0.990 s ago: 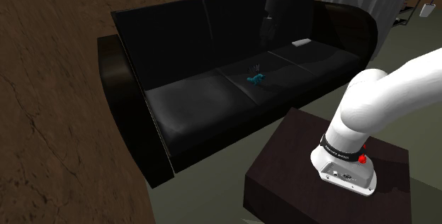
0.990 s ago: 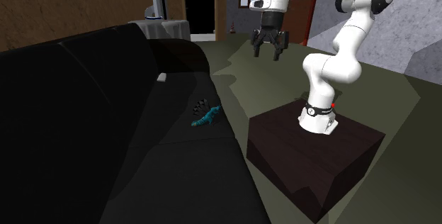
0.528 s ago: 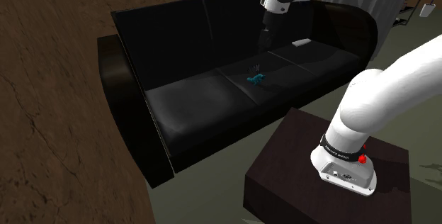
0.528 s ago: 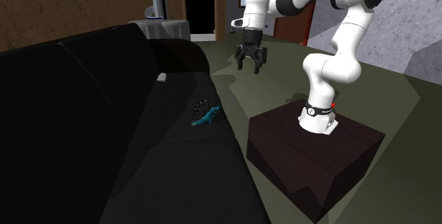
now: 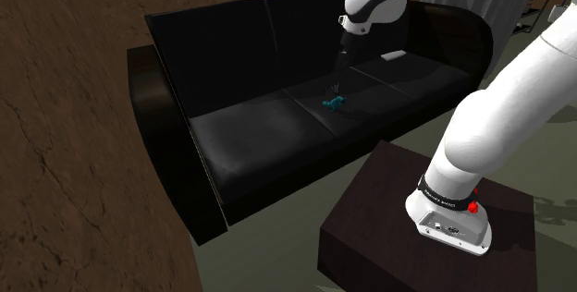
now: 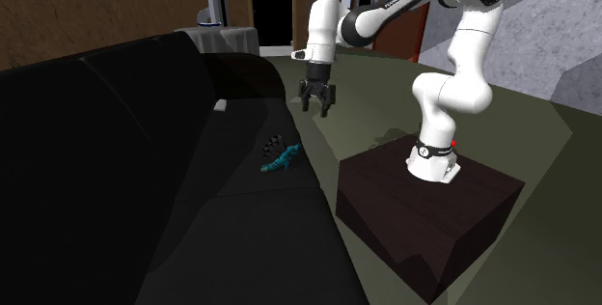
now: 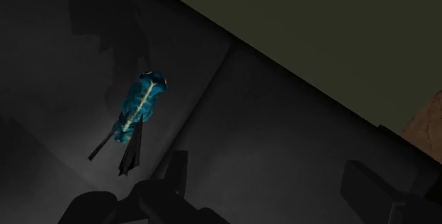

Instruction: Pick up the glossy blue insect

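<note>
The glossy blue insect lies on the middle seat cushion of a black sofa, dark legs and wings trailing from its body. In the second exterior view the insect rests near the seat's front edge. My gripper hangs open in the air above the sofa's front edge, up and to that view's right of the insect, with nothing in it. In the wrist view the insect lies ahead of the left finger, outside the open gripper. From the shoulder view the gripper is just above and behind the insect.
A small white flat object lies on the sofa's far cushion. The dark stand holds the arm's base close to the sofa front. A cloth-covered table stands past the sofa's end. Olive floor lies between sofa and stand.
The arm has swung down and toward the sofa. In the second exterior view the gripper moved left and lower, closer to the insect, staying open. The insect has not moved.
</note>
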Robot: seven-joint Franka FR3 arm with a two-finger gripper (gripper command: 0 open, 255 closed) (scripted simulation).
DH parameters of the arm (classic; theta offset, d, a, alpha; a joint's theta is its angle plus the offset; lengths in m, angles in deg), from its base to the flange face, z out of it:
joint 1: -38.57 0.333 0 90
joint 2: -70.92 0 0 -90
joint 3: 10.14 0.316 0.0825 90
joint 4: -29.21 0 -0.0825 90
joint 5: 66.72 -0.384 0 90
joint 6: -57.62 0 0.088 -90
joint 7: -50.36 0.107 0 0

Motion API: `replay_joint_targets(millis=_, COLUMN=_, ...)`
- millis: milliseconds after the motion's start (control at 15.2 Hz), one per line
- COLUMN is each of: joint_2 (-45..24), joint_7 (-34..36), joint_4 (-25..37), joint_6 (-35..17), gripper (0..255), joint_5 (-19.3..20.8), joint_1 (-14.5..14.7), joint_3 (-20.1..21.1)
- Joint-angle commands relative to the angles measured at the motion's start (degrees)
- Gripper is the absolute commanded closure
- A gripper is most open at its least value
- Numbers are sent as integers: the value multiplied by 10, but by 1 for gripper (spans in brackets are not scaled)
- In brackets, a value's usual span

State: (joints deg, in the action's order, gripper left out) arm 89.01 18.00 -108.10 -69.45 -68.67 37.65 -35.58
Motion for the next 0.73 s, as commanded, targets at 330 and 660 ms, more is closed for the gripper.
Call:
replay_joint_targets(millis=330, joint_2=-164, joint_7=-141, joint_4=60, joint_6=-72, gripper=0, joint_5=-127, joint_1=16, joint_3=-68)
replay_joint_targets(millis=660, joint_2=-294, joint_7=-253, joint_4=133, joint_6=-82, gripper=0, joint_5=-252, joint_1=-12, joint_3=-71)
